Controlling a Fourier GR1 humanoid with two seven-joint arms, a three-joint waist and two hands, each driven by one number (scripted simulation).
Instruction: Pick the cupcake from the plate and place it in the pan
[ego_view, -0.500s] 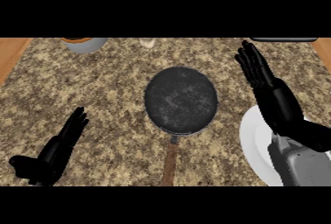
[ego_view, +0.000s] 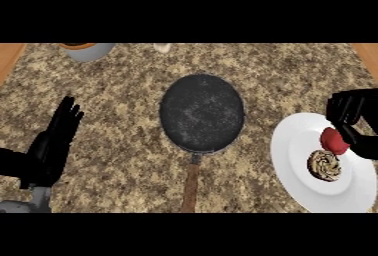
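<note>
- A speckled brown granite counter (ego_view: 125, 90) fills the view, with wooden strips at both upper corners.
- The dark pan (ego_view: 201, 112) lies at centre, its wooden handle toward the lower edge.
- A white plate (ego_view: 295, 150) at right carries the cupcake (ego_view: 325, 165), brown-topped.
- The left hand (ego_view: 55, 142) rests with fingers straight.
- The right hand (ego_view: 353, 117) curls above the cupcake, holding a red apple.
- A grey bowl (ego_view: 88, 50) sits at the far edge.

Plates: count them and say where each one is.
1. The white plate lies on the counter's right side, right of the pan, with the cupcake on it. Its right edge runs out of view, under the right hand.
</note>
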